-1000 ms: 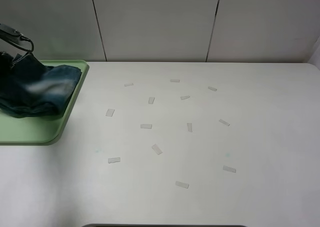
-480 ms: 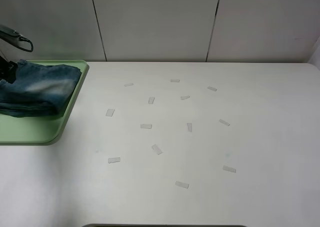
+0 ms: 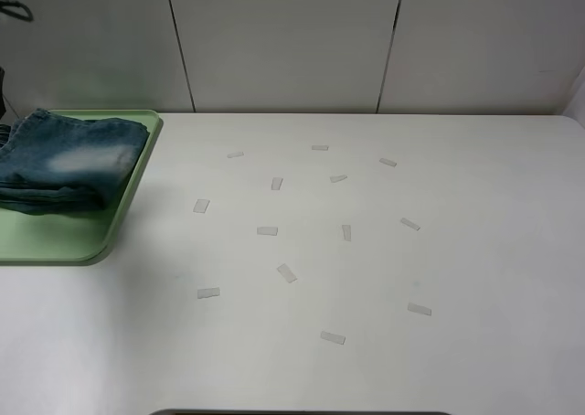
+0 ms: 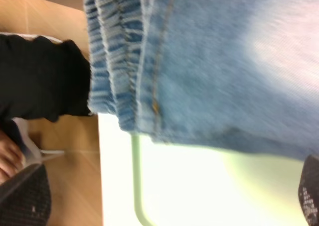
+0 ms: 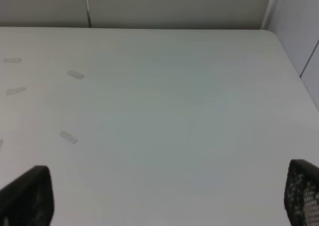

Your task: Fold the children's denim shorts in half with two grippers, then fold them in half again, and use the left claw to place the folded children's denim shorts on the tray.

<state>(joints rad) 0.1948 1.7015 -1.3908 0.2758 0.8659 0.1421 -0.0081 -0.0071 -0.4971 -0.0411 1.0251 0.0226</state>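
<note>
The folded children's denim shorts (image 3: pixel 73 164) lie on the pale-green tray (image 3: pixel 55 241) at the table's far left. In the left wrist view the shorts (image 4: pixel 214 61) show their gathered waistband and a whitish worn patch, with the tray's rim (image 4: pixel 135 186) beside them. My left claw (image 4: pixel 167 201) is open and empty, its fingertips (image 4: pixel 25 201) wide apart and off the shorts. In the exterior view only a loop of its cable (image 3: pixel 14 11) shows at the top left, and a dark sliver of the claw at the left edge below it. My right gripper (image 5: pixel 164 196) is open and empty above bare table; it is out of the exterior view.
Several small grey tape strips (image 3: pixel 267 230) are scattered over the middle of the white table (image 3: pixel 475 250). A panelled wall stands behind. In the left wrist view a black object (image 4: pixel 45 81) and wooden floor lie beyond the table's left edge.
My left arm has let go of the shorts and drawn back up and to the left, almost out of the exterior view. The shorts have settled flat on the tray.
</note>
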